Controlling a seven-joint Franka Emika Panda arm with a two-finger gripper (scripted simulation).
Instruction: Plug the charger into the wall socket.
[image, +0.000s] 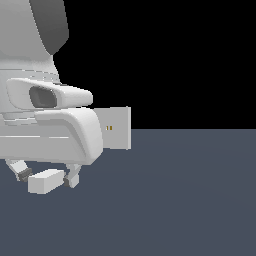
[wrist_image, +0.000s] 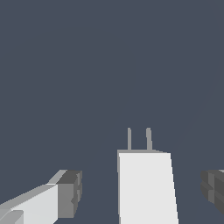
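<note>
While the end effector (image: 47, 175) stands open astride the charger (image: 45, 181), its pads (wrist_image: 70, 192) apart from the block's sides, a lopsided closure could twist the charger on the floor (image: 190, 200). Its prongs would then meet the wall socket (image: 117, 128) behind askew and miss the slots.

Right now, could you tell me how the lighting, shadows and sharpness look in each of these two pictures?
Exterior view: flat, even light, black backdrop, sharp edges, no glare; the hand throws no visible shadow on the floor, and the wall socket is partly hidden by the arm. Wrist view: equally crisp; the charger looks shadowless, and both fingers are cropped at the frame edges.
</note>
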